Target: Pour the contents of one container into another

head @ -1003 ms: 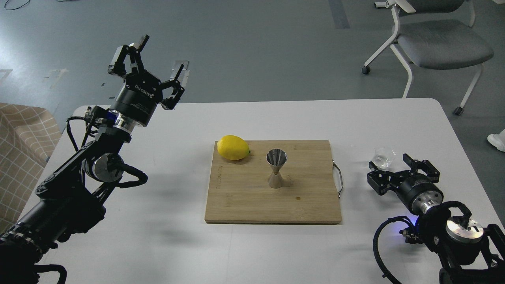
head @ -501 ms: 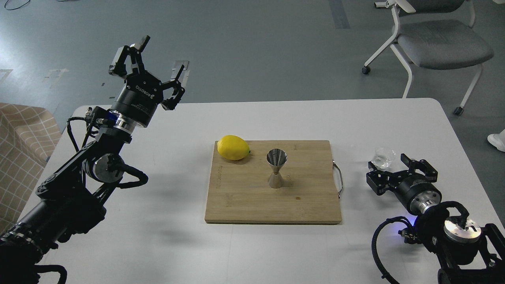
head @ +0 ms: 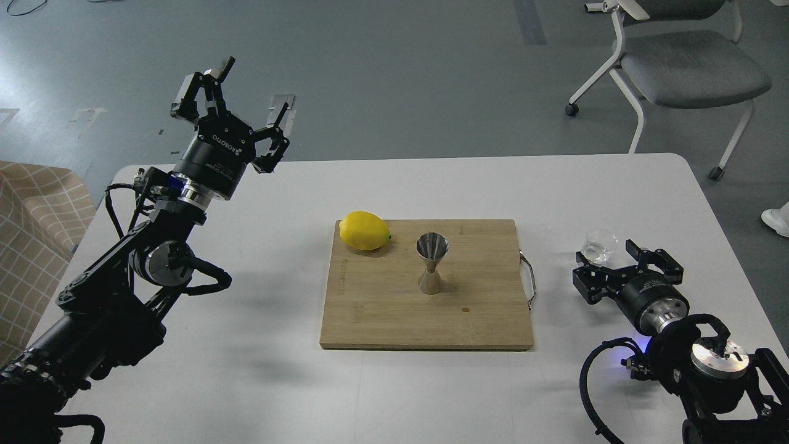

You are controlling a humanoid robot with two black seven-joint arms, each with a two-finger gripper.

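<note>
Near right: your right end effector (head: 610, 262) lies low over the white surface (head: 259, 382), fingers spread and pointing far-left toward the glass tumbler (head: 601, 245). The tumbler stands upright on the surface just beyond the fingertips, right of the cutting board (head: 394, 314). You cannot tell from this view whether the fingers touch the glass; nothing is pinched.

Centre: the wooden cutting board lies flat on the surface, its metal handle (head: 527, 280) on the right edge. The steel jigger (head: 431, 262) stands upright near the board's middle, well apart from the tumbler. The yellow lemon (head: 365, 230) rests on the board's far-left corner, left of the jigger and not touching it.

Far left: your left end effector (head: 246, 92) is raised well above the surface at its far-left corner, fingers spread wide and pointing up and away, holding nothing.

Beyond the surface: grey floor, with a grey chair (head: 678, 68) at far right. A tan checked cushion (head: 37, 209) sits at the left edge.
</note>
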